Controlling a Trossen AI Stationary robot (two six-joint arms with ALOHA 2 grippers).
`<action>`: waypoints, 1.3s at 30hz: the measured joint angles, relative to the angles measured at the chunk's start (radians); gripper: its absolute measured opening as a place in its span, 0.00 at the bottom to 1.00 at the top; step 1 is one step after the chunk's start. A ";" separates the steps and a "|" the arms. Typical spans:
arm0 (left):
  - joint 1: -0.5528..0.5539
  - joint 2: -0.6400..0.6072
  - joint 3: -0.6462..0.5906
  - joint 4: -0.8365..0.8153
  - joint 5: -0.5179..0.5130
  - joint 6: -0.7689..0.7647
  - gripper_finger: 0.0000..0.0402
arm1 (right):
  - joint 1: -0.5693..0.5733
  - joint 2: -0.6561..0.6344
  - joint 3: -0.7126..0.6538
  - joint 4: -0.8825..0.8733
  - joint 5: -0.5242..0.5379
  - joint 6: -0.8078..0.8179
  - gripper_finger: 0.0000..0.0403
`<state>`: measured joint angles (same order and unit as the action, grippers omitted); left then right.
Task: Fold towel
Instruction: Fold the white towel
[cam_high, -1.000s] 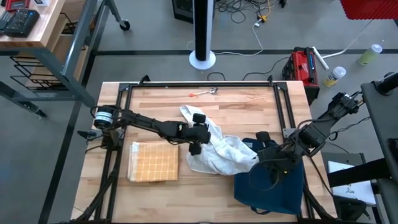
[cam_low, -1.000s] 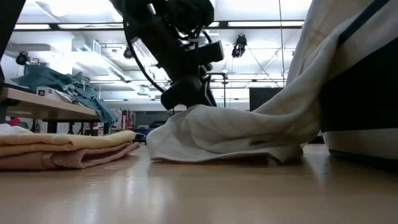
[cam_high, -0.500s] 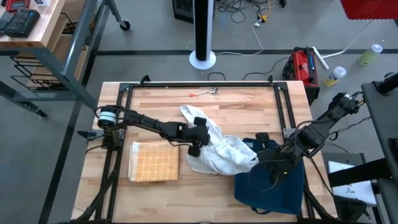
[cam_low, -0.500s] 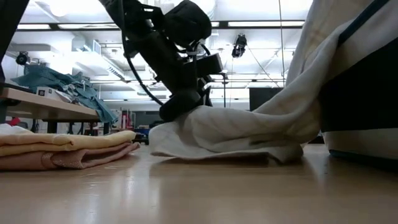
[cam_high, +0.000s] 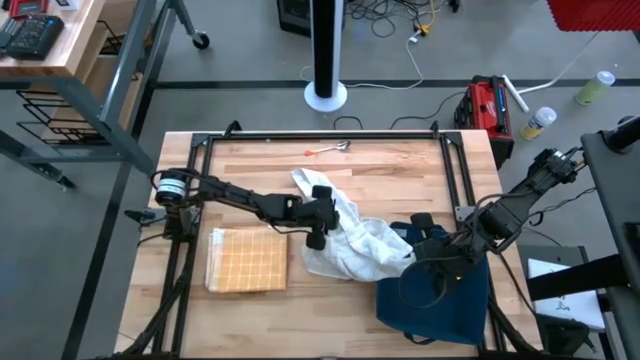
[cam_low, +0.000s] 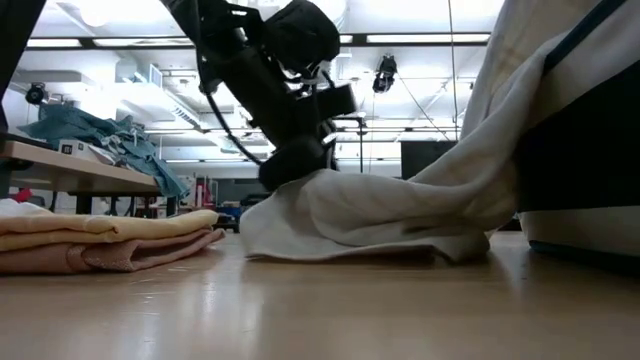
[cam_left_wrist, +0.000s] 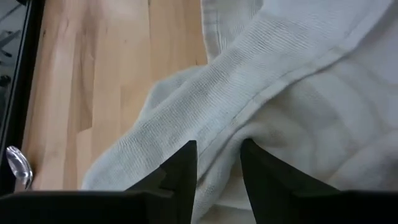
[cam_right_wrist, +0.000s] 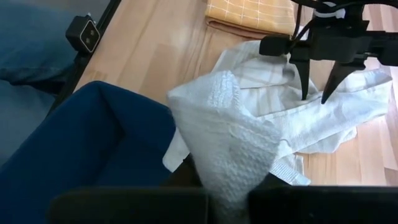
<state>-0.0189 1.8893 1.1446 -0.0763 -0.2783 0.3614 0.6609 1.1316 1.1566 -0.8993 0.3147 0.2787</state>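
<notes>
Left claw (cam_high: 318, 237) at towel's (cam_high: 355, 243) near edge, fingers (cam_left_wrist: 181, 169) apart, straddling fold, tips pressed into cloth. Right claw (cam_right_wrist: 227, 186) clamped on towel corner, over blue cloth (cam_high: 435, 298).

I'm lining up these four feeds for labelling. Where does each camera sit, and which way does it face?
High view: overhead, straight down; both arms, white towel, folded yellow towel.
Low view: table height, level across; left gripper above the white towel.
Left wrist view: behind the left gripper's open fingers, on towel.
Right wrist view: right gripper shut on white towel; blue cloth beside.
All four share the white towel.
</notes>
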 joint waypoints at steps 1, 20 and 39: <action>0.000 -0.002 0.000 -0.015 0.000 -0.006 0.28 | 0.000 0.000 -0.001 0.000 0.000 0.000 0.00; 0.001 -0.047 0.020 -0.130 0.019 -0.066 0.40 | 0.000 0.003 -0.006 0.000 0.064 -0.029 0.00; 0.064 -0.008 -0.010 -0.055 0.088 0.025 0.31 | -0.002 0.003 -0.007 0.000 0.089 -0.025 0.00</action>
<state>0.0448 1.8815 1.1348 -0.1314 -0.1905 0.3863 0.6586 1.1351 1.1492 -0.8992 0.4042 0.2535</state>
